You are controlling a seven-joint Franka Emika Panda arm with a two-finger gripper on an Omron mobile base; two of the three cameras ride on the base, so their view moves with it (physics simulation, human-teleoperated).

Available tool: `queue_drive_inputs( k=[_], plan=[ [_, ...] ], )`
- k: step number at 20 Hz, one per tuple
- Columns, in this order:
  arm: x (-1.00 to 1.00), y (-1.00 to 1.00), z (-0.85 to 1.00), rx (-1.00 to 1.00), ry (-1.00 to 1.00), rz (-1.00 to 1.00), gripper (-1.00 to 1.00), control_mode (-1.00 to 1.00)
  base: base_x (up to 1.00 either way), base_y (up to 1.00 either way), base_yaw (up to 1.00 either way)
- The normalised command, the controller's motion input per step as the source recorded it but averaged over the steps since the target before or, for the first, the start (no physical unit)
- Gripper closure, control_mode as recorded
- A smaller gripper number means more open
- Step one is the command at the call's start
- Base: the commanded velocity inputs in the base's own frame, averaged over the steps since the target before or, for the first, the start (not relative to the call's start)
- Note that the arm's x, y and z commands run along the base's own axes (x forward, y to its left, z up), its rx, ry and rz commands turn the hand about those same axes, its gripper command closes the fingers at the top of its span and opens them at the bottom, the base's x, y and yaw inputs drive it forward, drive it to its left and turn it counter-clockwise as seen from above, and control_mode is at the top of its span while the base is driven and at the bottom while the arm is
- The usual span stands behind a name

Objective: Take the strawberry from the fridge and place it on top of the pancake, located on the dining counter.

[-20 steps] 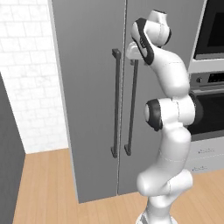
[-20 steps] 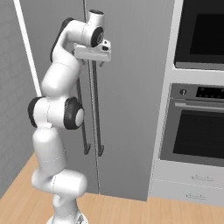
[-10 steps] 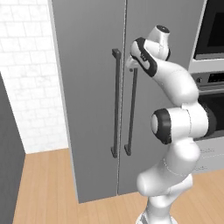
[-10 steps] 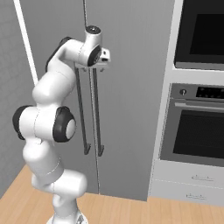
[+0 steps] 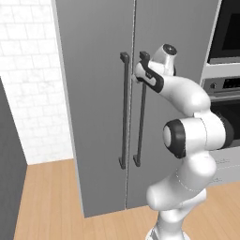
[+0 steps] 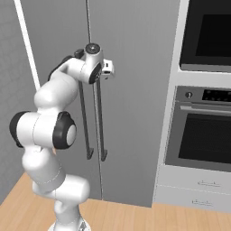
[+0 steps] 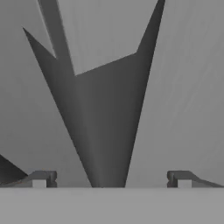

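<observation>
Gripper (image 7: 111, 180) jaws spread wide, tips at 7 and 5 o'clock. Dark bar handle (image 7: 109, 131) runs from 6 o'clock up between them, forking toward 11 and 1 o'clock. Grey fridge (image 7: 188, 96) door surface lies close behind.

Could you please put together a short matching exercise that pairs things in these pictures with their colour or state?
Things:
1. fridge
2. hand
3. wall oven
4. floor

Descriptions:
A. light wood
B. doors closed, grey
C. black-fronted, right of the fridge
D. open, at the top of a dark bar handle

Pairs: 1-B, 2-D, 3-C, 4-A
</observation>
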Motion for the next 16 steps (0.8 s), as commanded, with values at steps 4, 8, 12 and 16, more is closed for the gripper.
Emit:
queue_drive_inputs(
  k=[4,8,12,16],
  plan=[
    [0.41,-0.05,-0.04,0.0,-0.07,-0.01,-1.0,-1.0,0.0,0.0,0.0],
    [0.29,0.0,-0.31,0.0,-0.29,0.0,-1.0,-1.0,0.0,0.0,0.0],
    [0.23,0.0,-0.3,0.0,-0.32,0.0,-1.0,-1.0,0.0,0.0,0.0],
    [0.27,0.0,-0.09,0.05,-0.17,0.0,1.0,-1.0,0.0,0.0,0.0]
  ],
)
